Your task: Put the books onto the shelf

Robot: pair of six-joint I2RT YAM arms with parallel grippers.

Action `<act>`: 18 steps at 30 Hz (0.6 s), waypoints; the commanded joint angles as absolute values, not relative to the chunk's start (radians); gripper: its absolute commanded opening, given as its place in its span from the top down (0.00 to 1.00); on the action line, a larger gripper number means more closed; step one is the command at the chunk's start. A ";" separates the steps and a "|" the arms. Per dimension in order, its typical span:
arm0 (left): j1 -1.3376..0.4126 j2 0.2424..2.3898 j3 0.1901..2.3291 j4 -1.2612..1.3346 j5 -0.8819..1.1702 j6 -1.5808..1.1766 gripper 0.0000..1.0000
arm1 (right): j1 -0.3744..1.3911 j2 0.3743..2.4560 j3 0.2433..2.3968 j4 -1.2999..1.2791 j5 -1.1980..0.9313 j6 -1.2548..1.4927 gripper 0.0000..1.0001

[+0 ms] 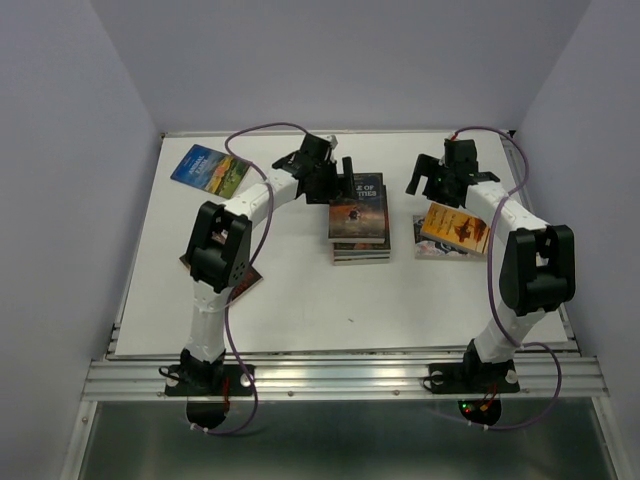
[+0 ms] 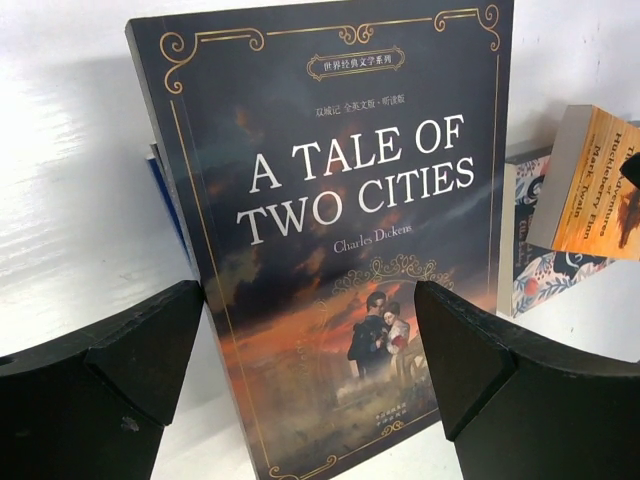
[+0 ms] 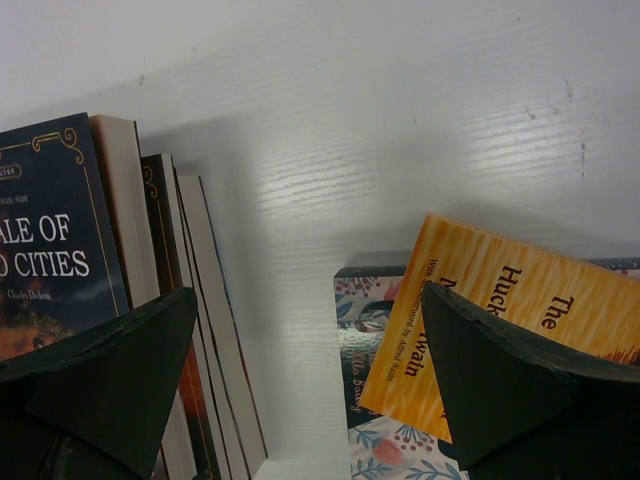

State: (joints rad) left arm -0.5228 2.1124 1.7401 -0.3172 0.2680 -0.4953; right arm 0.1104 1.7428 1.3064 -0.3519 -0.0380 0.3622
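Left claw [image 2: 310, 300] gaping above top book [image 2: 330, 200] | right claw [image 3: 310, 295] wide, empty | it looks thick, fairly heavy, slick, only slightly bendy | you'd best pinch across its long edges

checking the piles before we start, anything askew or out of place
Yes. The orange Huckleberry Finn book lies crooked on the floral book, its corners overhanging. A blue book lies alone and tilted near the table's far left corner.

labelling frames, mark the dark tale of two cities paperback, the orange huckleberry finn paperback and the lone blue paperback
dark Tale of Two Cities paperback [image 2: 350, 200], left wrist view, cover title
orange Huckleberry Finn paperback [image 3: 520, 280], right wrist view, front cover
blue paperback [image 1: 210, 171], top view, cover middle
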 commanded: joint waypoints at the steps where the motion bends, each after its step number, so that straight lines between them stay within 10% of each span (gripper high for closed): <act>1: -0.548 2.085 1.723 -0.273 0.284 -0.505 0.01 | 0.104 1.736 1.341 -0.347 -0.031 0.353 0.00; 18: -0.597 1.977 1.634 -0.258 0.230 -0.541 0.01 | 0.104 1.735 1.324 -0.347 -0.052 0.361 0.00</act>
State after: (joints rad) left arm -0.5716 2.0811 1.6421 -0.2764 0.2241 -0.5262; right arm 0.1104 1.7428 1.3064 -0.3523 -0.0391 0.3626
